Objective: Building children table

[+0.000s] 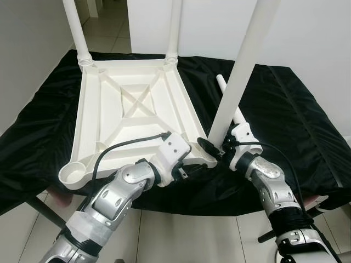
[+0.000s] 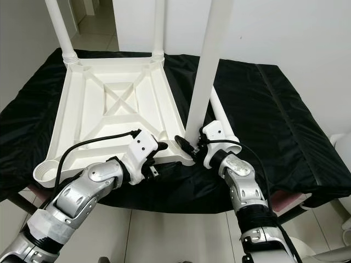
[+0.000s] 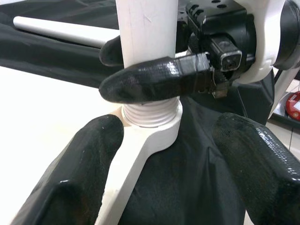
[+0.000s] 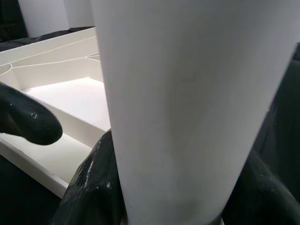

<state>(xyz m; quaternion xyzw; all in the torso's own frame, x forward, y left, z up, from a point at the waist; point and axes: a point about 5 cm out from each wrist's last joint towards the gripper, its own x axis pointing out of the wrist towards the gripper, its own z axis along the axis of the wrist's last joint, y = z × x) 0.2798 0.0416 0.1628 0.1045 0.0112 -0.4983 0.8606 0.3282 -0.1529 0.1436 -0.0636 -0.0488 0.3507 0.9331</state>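
Observation:
The white plastic tabletop (image 1: pixel 137 104) lies upside down on a black-covered table. Two white legs (image 1: pixel 74 27) (image 1: pixel 174 27) stand in its far corners. A third leg (image 1: pixel 241 71) stands slightly tilted in the threaded near-right corner socket (image 3: pixel 150 122), and my right gripper (image 1: pixel 215 146) is shut on its base. My left gripper (image 1: pixel 184 167) is open just in front of that corner, its fingers (image 3: pixel 70 183) straddling the socket arm. The near-left socket (image 1: pixel 74 174) holds nothing. A fourth leg (image 1: pixel 221 85) lies on the cloth behind the held one.
The black cloth (image 1: pixel 296 120) drapes over the table's edges, with bare room on its right half. A white wall stands behind and to the left. Pale tiled floor (image 1: pixel 181 241) lies below the front edge.

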